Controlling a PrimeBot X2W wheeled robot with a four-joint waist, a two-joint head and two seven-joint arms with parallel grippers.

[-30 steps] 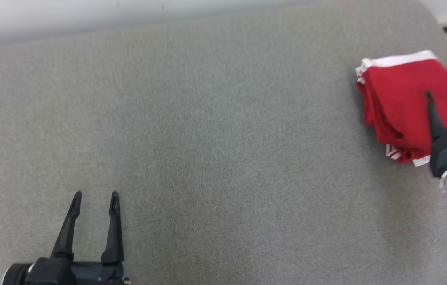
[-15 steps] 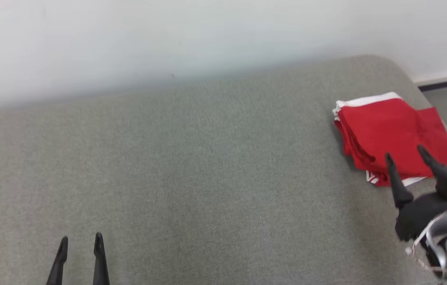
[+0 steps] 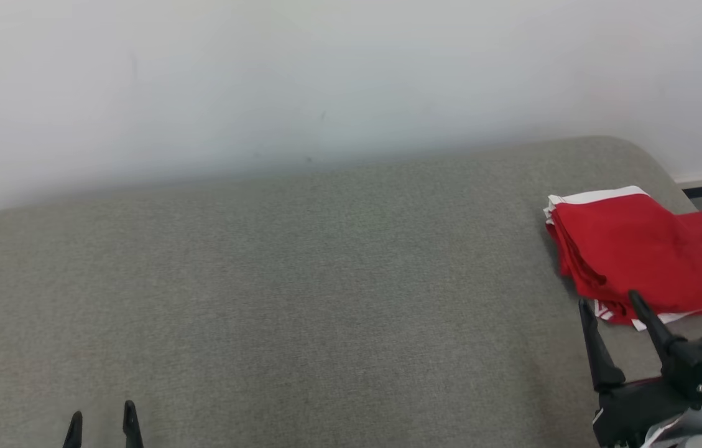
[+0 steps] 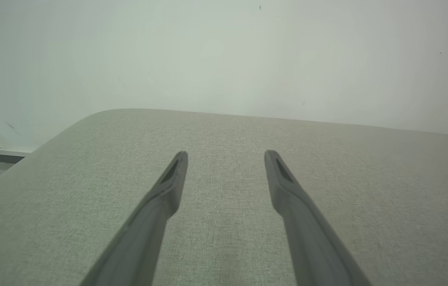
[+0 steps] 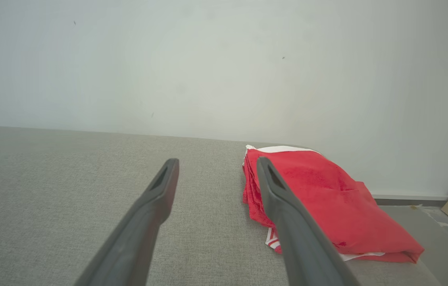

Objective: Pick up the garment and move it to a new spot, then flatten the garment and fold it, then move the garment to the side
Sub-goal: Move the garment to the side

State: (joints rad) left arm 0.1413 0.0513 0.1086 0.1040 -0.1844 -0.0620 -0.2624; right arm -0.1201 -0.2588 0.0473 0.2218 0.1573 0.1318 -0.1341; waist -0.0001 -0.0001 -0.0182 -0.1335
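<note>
— while the wide grey cushion (image 3: 326, 280) lies mostly bare, how much of the job would you call done?

— nearly all of it, i'd judge. the red garment (image 3: 643, 255) sits at the cushion's far right end, close to the rounded corner and the edge, folded into a compact stack. picking up, flattening and folding look finished, and its place off to the side fits the last step too.

— anything left, then?

— little that i can see; perhaps only drawing the arms clear. the right gripper (image 3: 609, 298) is just beside the garment's near edge, its two fingers spread apart and holding nothing. in the right wrist view the cloth lies beyond the fingers, with only grey cushion between them. the left gripper (image 3: 102, 409) is well apart at the lower left, also spread wide and empty, over bare cushion.

— and the garment itself?

— a smooth red top layer, with several layers showing along its left edge. one layer sticks out on the right, so the stack isn't quite square. a white band runs along the far edge, a sliver of white peeks from underneath on the near side, and small white stripes show at the near left corner.
</note>
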